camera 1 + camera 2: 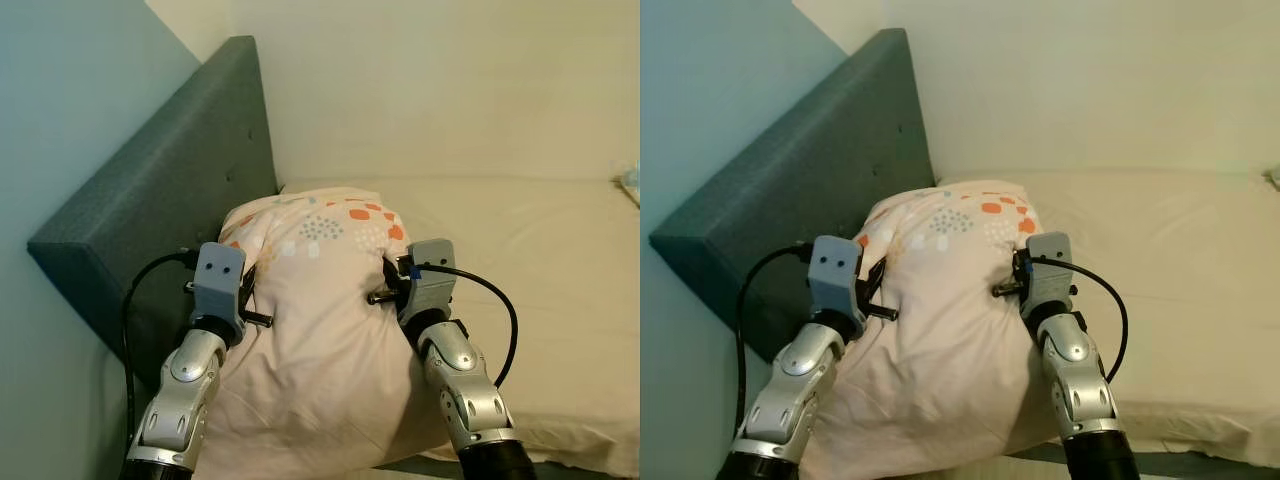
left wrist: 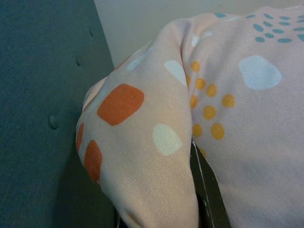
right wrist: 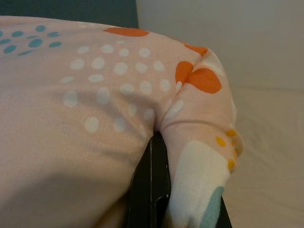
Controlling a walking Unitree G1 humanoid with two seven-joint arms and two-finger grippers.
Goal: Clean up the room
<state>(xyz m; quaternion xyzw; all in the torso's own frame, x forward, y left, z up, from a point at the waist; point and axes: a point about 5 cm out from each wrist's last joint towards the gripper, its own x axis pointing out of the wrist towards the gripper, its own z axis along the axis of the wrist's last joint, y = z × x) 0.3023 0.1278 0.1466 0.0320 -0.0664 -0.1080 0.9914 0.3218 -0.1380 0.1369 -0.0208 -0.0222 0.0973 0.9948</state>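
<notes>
Both end effectors pinch a pink patterned pillow [image 1: 320, 330] held between them: the left end effector [image 1: 243, 290] grips its left edge, the right end effector [image 1: 392, 283] its right edge. Beyond them stands the grey headboard [image 1: 170, 190]; the bed [image 1: 540, 260] lies beneath.

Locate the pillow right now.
In the head views the patterned pillow sits between the left gripper and right gripper, over the mattress, its far end by the grey headboard.
</notes>
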